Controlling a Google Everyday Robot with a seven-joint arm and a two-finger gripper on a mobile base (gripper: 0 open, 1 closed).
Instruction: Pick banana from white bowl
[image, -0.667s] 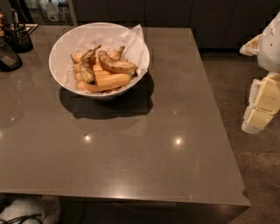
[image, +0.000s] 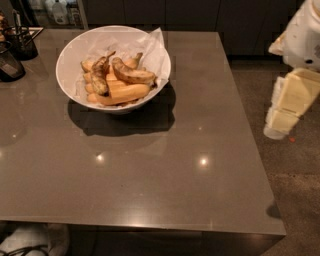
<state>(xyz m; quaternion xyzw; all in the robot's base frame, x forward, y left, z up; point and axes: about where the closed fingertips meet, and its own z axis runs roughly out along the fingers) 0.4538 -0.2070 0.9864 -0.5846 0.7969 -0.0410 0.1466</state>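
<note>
**Banana in bowl, gripper well off to the right**

The banana (image: 131, 75), curved and mottled brown, lies on top of the pile in the white bowl (image: 67, 52), resting across smoother orange-yellow bananas (image: 127, 93). Crumpled white paper (image: 155, 47) lines the bowl, which stands on the far left part of a dark table (image: 200, 165). The gripper (image: 282, 117) hangs beyond the table's right edge, well apart from the banana. It is fully open. A pale bottle (image: 60, 10) behind the table has a label too small to read.
</note>
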